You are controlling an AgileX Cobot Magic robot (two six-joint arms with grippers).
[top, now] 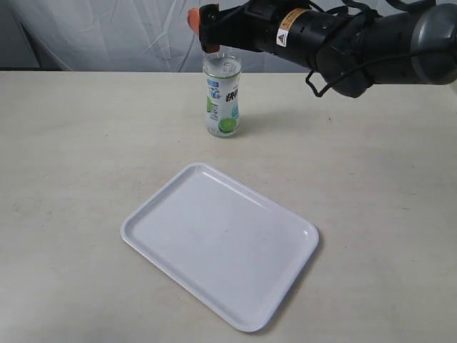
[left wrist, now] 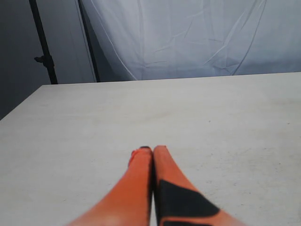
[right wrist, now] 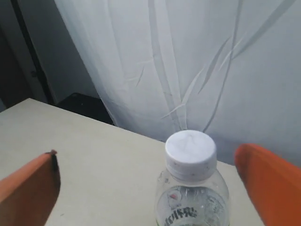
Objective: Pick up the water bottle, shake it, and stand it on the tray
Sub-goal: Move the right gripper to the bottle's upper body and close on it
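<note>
The water bottle (top: pixel 222 96) stands upright on the table behind the tray (top: pixel 166 219), apart from it. It is clear plastic with a white-green lime label. My right gripper (top: pixel 206 30) reaches in from the right at the height of the bottle's top and hides the cap in the exterior view. In the right wrist view this gripper (right wrist: pixel 146 159) is open, its orange fingers (right wrist: pixel 33 188) spread wide on either side of the white cap (right wrist: pixel 190 149) without touching it. My left gripper (left wrist: pixel 153 149) is shut on nothing, well above bare table.
The white tray lies flat at an angle in the middle of the beige table (top: pixel 78 143). A white curtain (top: pixel 107 32) hangs behind the table's far edge. A dark stand (left wrist: pixel 42 47) is beyond the table in the left wrist view.
</note>
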